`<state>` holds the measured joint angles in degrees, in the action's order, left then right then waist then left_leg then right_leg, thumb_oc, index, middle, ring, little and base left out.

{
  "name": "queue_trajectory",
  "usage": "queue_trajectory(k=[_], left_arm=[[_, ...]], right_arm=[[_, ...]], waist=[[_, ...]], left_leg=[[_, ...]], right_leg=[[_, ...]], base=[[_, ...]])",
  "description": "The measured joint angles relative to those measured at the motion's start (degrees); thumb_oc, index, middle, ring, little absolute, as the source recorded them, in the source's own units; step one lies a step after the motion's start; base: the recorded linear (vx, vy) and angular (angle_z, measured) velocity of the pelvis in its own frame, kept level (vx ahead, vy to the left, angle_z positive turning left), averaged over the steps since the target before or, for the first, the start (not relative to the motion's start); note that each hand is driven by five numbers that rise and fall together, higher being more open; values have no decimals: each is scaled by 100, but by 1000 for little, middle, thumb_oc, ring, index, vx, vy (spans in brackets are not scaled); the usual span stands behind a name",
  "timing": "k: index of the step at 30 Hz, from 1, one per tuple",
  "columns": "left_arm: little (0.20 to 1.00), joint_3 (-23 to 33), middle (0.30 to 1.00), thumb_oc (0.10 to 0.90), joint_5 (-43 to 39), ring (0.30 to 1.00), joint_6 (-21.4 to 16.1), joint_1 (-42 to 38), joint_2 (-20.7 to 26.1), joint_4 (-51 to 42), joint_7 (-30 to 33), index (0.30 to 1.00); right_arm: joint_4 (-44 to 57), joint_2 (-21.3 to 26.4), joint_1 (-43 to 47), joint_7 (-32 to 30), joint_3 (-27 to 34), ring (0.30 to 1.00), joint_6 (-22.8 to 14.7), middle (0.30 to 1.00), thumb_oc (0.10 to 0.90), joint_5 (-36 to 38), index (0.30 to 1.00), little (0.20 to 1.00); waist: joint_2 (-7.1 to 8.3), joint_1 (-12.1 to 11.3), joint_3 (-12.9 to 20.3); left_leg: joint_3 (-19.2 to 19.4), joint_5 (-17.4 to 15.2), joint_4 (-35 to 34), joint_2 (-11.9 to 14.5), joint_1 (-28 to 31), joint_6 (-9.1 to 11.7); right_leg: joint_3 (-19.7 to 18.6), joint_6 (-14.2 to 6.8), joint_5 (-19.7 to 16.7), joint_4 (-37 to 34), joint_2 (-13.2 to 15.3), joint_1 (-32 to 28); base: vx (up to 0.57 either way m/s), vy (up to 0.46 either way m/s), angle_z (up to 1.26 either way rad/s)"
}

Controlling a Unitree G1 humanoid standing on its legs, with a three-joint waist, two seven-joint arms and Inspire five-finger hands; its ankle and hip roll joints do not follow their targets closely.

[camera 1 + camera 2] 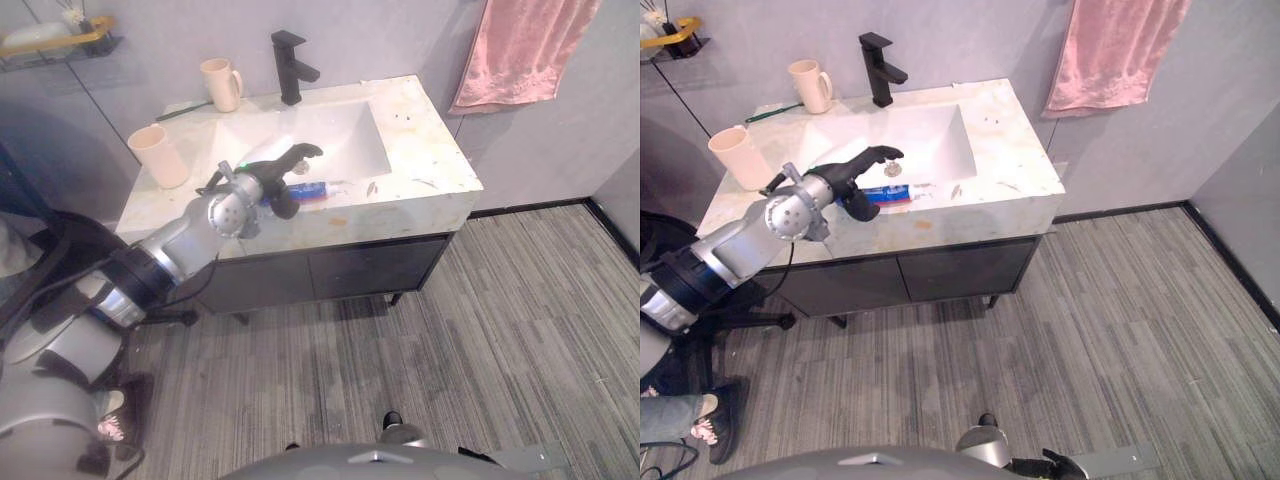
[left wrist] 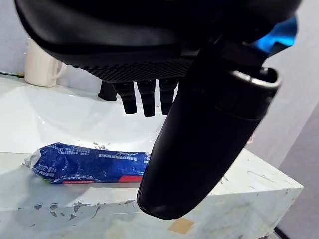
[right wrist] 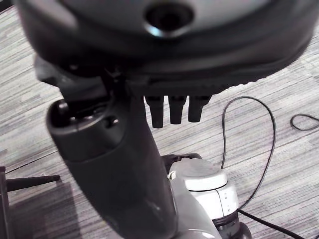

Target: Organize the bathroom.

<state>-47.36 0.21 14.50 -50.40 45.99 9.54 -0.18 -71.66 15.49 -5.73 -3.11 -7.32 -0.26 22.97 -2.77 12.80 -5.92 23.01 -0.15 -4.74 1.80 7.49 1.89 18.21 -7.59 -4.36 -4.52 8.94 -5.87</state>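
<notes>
Where grey floor [image 1: 470, 330] meets vanity, marble countertop [image 1: 425, 150], pink towel [image 1: 525, 50]

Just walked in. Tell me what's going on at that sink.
The robot's left hand is reaching over the front edge of the marble vanity counter, fingers open, hovering just above a blue toothpaste tube that lies flat on the counter beside the basin. It has not gripped it. Two cream cups and a black faucet stand further back. The right hand hangs over the floor.

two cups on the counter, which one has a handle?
The back cup, left of the tap. The front cup, at the counter's left edge nearer the left robot hand, has none visible.
</notes>
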Motion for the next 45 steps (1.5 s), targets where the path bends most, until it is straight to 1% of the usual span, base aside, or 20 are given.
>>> queue_trajectory(k=[7,13,23,26,33,35,41,45], left_arm=[[900,1,900,800,42,900,33,-2,-5,647,1,900],[900,0,900,800,43,900,38,-2,-6,699,-2,900],[900,0,900,800,59,900,-67,-1,-80,1088,-4,900],[900,-1,900,800,256,900,-66,-1,-119,1142,-5,900],[900,-5,900,800,308,900,-62,-1,-139,1295,-7,900],[900,-6,900,800,498,900,-58,-1,-159,1396,-18,900],[900,-6,900,800,522,900,-47,-1,-165,1519,-108,900],[900,-6,900,800,718,900,-46,-1,-193,1531,-151,900]], right_arm=[[41,0,-14,2,7,900,24,900,800,-1,900,900],[45,0,-16,6,10,900,32,900,800,-2,900,900],[53,0,-36,7,9,900,21,900,800,-2,900,900],[53,0,-49,8,11,900,19,900,800,-2,900,900],[60,1,-150,10,11,900,-17,900,800,-3,900,900],[58,2,-163,16,11,900,-17,900,800,-4,900,900],[63,5,-233,28,11,900,-17,900,800,-3,900,900],[67,8,-235,29,11,900,-17,900,800,-3,900,900]], waist=[[1,91,1],[2,130,1],[4,172,4],[7,185,6],[23,216,17],[23,236,17],[23,245,18],[23,267,18]], left_leg=[[24,0,0,2,11,0],[32,0,0,3,11,0],[101,0,0,7,7,0],[112,0,0,7,7,0],[132,0,0,8,8,0],[138,0,0,8,8,0],[143,0,1,9,9,0],[144,0,0,9,9,0]], right_leg=[[-35,2,-1,0,-4,3],[-39,3,-2,0,-4,7],[-117,25,-20,1,-13,53],[-122,26,-21,1,-14,60],[-123,26,-23,1,-14,63],[-124,27,-23,1,-14,65],[-123,27,-23,1,-13,65],[-122,27,-23,1,-13,64]], base=[[40,12,-2],[7,3,0],[9,5,-4],[0,0,0],[0,0,0],[0,0,0],[0,0,0],[0,0,0]])
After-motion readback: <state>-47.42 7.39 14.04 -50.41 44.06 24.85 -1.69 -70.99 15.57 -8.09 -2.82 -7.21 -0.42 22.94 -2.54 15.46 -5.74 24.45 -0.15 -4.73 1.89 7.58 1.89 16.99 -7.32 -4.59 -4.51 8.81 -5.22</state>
